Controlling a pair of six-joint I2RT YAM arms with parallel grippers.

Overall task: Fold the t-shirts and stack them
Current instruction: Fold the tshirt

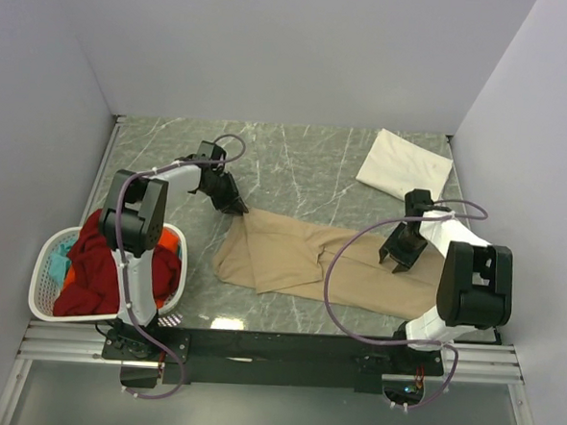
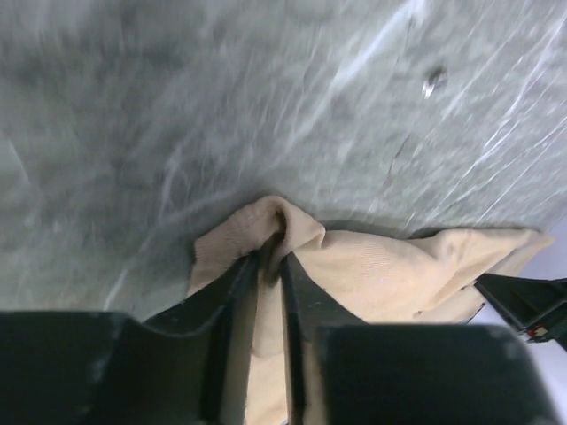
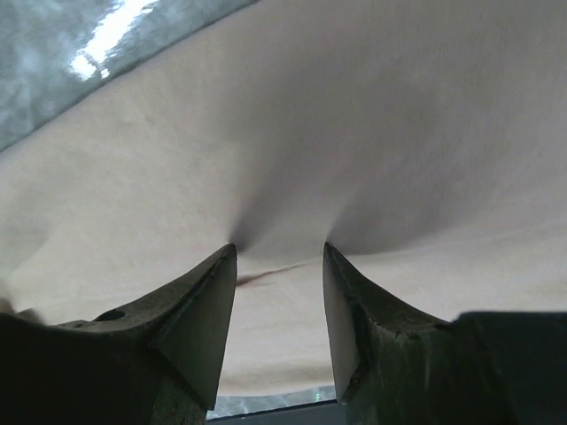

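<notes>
A grey-green marble table [image 1: 306,156], boxed in by pale walls [image 1: 275,39], carries the laundry. A pair of tan trousers [image 1: 300,257] lies stretched across the middle of the table, reaching from just right of the basket [image 1: 43,294] to the right arm's base, rumpled along its length and not yet folded. At its far left corner the left gripper [image 1: 234,206] is down on the cloth. From the left wrist, this gripper [image 2: 270,257] has its jaws drawn narrow on a raised fold of the tan trousers [image 2: 381,274], the cloth pinched up between the two fingers with bare marble all around the corner. Toward the trousers' right end, the right gripper [image 1: 396,258] is planted on the fabric. From the right wrist, this gripper [image 3: 279,252] has its jaws standing well apart, both tips pressed into the tan trousers [image 3: 310,133]. Creases run out from each tip and a slight pucker sits between them, but nothing is clamped. A cream shirt [image 1: 405,162], folded to a flat rectangle, rests at the far right of the table, well apart from the tan trousers and just beyond the right arm. At the near left edge the white basket holds a red shirt [image 1: 88,263] spilling over its rim, with orange cloth [image 1: 171,239] showing beside it and a bit of teal cloth [image 1: 61,257] at the left.
</notes>
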